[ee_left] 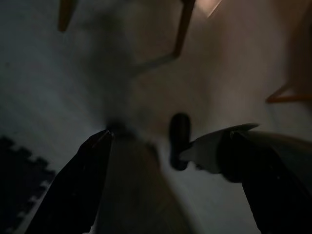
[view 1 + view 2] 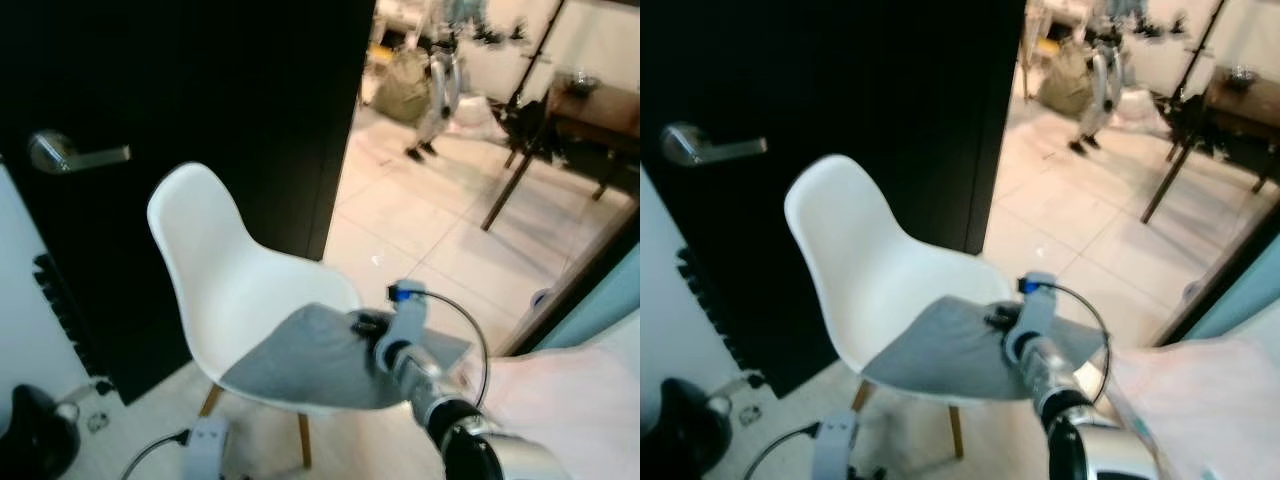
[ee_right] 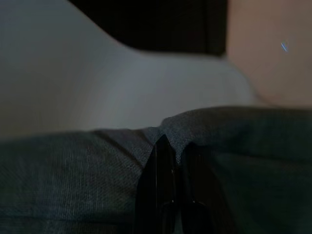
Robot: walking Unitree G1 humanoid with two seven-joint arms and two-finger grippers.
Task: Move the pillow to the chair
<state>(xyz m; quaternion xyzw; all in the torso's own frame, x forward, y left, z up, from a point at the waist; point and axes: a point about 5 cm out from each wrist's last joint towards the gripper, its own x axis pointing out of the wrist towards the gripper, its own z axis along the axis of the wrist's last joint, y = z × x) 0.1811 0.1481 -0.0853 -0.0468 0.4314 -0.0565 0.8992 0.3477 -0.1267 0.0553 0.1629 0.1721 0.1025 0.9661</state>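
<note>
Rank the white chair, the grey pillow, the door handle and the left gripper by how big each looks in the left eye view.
1. White chair
2. Grey pillow, lying on the chair seat, pinched by the right gripper
3. Door handle and left gripper: they look alike in size, and the gripper runs off the frame, so no ranking.

Daylight is flooding the tiled floor (image 2: 440, 230) beyond the door (image 2: 200, 90), washing it out. Head views are looking soft and slightly blurred; both wrist views are sitting dim and murky.
</note>
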